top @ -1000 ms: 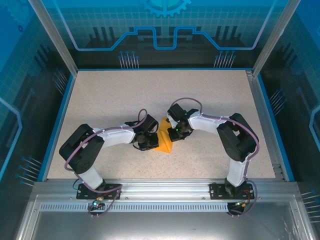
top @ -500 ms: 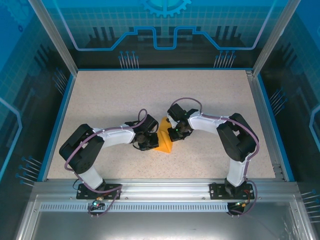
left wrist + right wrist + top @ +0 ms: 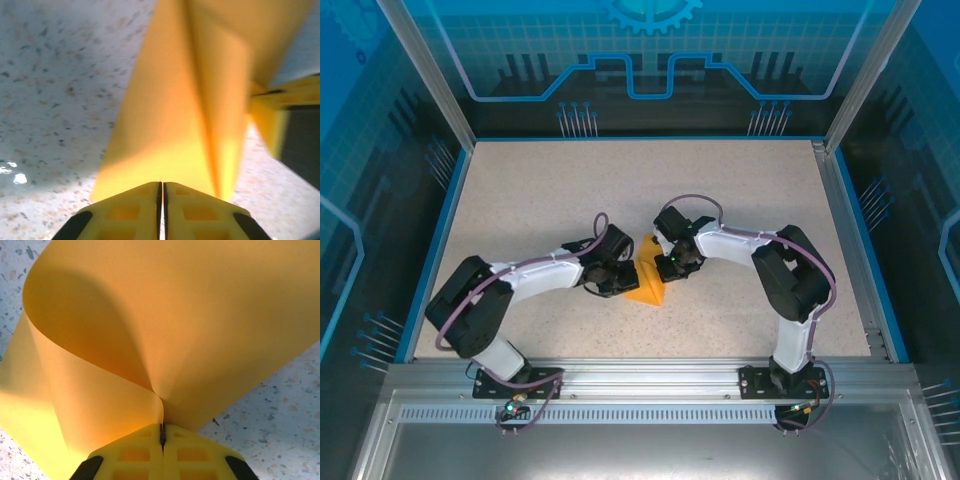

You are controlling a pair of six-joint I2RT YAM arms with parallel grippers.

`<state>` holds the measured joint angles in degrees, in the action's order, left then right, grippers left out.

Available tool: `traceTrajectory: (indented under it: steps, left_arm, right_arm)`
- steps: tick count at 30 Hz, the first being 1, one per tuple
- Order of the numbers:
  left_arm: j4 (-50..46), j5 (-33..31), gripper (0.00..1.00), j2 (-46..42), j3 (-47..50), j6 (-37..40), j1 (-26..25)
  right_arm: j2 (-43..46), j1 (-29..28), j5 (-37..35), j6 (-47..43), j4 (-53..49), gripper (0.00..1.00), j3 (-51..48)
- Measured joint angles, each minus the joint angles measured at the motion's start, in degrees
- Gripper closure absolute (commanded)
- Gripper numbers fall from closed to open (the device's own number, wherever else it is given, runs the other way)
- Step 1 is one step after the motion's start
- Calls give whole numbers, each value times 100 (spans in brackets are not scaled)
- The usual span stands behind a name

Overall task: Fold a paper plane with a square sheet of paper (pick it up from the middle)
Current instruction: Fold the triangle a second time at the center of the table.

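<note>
The orange sheet of paper (image 3: 647,283) lies partly folded at mid-table, a pointed shape with a raised centre crease (image 3: 200,95). My right gripper (image 3: 665,268) is shut on its right edge. In the right wrist view the paper (image 3: 165,315) curls up and funnels into the closed jaws of that gripper (image 3: 162,430). My left gripper (image 3: 618,278) sits against the paper's left side with its jaws nearly shut. In the left wrist view that gripper (image 3: 161,186) meets the sheet's near edge, with no paper visibly between the jaws. A yellow finger of the right gripper (image 3: 280,97) shows beyond the sheet.
The speckled tabletop (image 3: 570,190) stretches bare behind and beside the arms. Blue rails (image 3: 435,240) and glass walls border the table on the left, back and right. An aluminium frame (image 3: 640,375) runs along the near edge by the arm bases.
The left arm has stretched out, its elbow dropping toward the near left, and its gripper has shifted slightly farther along the paper's left edge. The right arm and paper have held still.
</note>
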<state>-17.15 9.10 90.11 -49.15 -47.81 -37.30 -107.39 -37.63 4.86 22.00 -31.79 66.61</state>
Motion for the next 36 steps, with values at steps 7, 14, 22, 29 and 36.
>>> traceTrajectory:
  steps: [7,14,22,29,36]
  left_arm:
    - [1231,769,100,-262,72,-358,481]
    - [2503,1314,100,382,363,-922,520]
    - [2699,1353,100,603,444,-1078,520]
    - [2800,1353,100,949,442,-1067,520]
    - [2822,1375,100,1316,431,-1058,525]
  right_arm:
    - [-26,0,2,0,-31,98,31]
    - [-52,0,2,0,-68,98,63]
    - [-52,0,2,0,-70,98,63]
    - [-52,0,0,0,-70,98,63]
    - [-55,2,0,0,-70,96,63]
